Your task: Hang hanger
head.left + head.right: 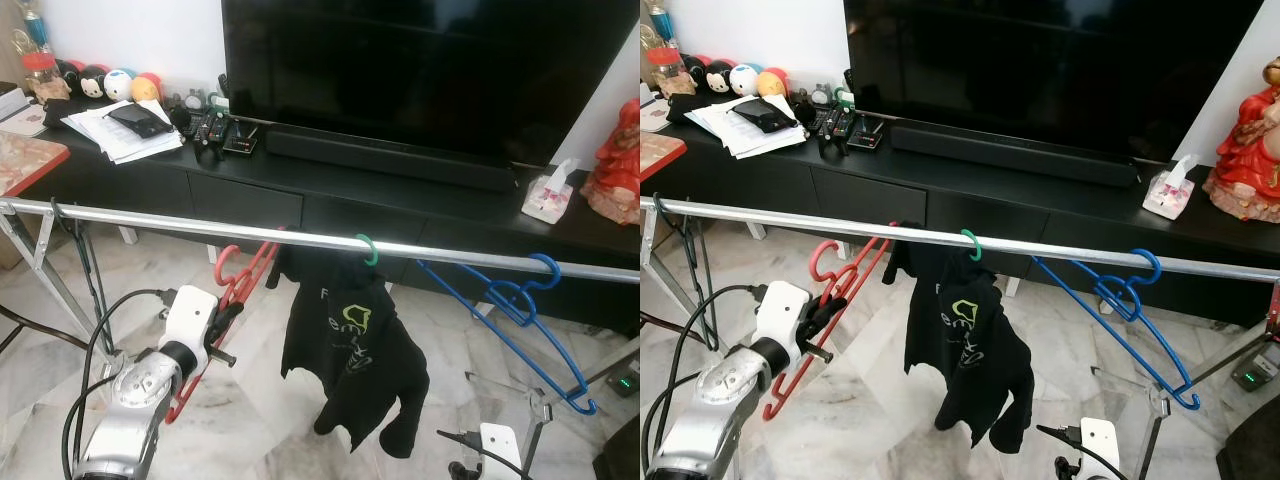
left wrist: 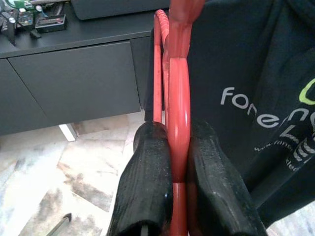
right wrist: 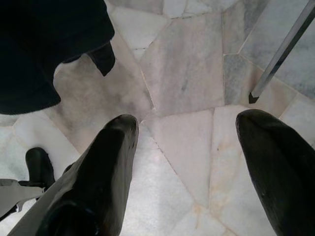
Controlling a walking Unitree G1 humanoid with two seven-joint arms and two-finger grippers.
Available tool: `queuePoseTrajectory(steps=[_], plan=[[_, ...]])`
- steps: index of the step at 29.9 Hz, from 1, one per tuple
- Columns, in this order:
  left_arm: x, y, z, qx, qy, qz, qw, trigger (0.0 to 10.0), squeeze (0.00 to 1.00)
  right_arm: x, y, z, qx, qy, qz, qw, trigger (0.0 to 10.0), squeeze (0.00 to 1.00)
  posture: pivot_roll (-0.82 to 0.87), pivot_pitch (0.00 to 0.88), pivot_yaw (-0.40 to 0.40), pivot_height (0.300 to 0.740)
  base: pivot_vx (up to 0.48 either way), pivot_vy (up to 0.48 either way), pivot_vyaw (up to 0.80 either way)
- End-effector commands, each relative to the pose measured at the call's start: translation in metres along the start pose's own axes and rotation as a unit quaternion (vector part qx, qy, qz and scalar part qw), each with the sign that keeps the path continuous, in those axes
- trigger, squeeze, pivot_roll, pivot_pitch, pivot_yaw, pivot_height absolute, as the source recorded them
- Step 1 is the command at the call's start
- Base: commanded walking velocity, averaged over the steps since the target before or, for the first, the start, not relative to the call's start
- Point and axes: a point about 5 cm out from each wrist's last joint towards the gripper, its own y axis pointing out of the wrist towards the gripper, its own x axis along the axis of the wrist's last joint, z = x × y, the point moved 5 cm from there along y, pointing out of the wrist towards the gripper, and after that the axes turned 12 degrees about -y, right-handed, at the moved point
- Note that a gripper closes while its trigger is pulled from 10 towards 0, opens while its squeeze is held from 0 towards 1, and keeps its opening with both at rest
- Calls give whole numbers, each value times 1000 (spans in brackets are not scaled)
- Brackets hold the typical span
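My left gripper (image 2: 178,169) pinches the red hanger (image 1: 240,290), whose hook end sits up by the silver rail (image 1: 200,227), beside the black shirt (image 1: 350,350) on a green hook; a blue hanger (image 1: 520,310) hangs further right. My right gripper (image 3: 192,162) hangs spread above the marble floor (image 3: 182,73)

Red hanger (image 1: 228,300) lower end in view just right of left arm; black shirt (image 1: 350,350) covers green hanger (image 1: 368,248) below hook.
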Motion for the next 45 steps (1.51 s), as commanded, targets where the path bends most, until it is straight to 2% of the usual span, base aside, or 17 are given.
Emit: queuePoseTrajectory(steps=[1,9,18,21,28,34,39,45], plan=[[8,5,2,-4,19,-9,1000,10000,0,-1,0,-3,-6,8,1,1000,10000,0,100,0,-85,740,0,0,0],[16,19,18,37,27,-10,999,10000,0,-4,0,2,-2,13,3,1000,10000,0,95,0,-73,740,0,0,0],[19,35,16,48,35,-7,998,10000,0,0,0,0,-5,14,-2,1000,10000,0,84,0,-75,740,0,0,0],[19,42,21,65,34,0,997,10000,0,2,0,-1,-6,14,-4,1000,10000,0,80,0,-75,740,0,0,0],[24,49,28,88,21,0,996,10000,0,3,0,0,-5,15,-5,1000,10000,0,72,0,-70,740,0,0,0],[26,56,43,134,-1,9,991,10000,0,4,1,1,-3,17,-7,1000,10000,0,69,0,-64,740,0,0,0],[19,59,53,168,-27,27,985,10000,0,6,1,2,-3,18,-9,1000,10000,0,66,0,-63,740,0,0,0],[-1,60,49,162,-33,75,983,10000,0,7,1,3,-2,20,-10,1000,10000,0,63,0,-57,740,0,0,0]])
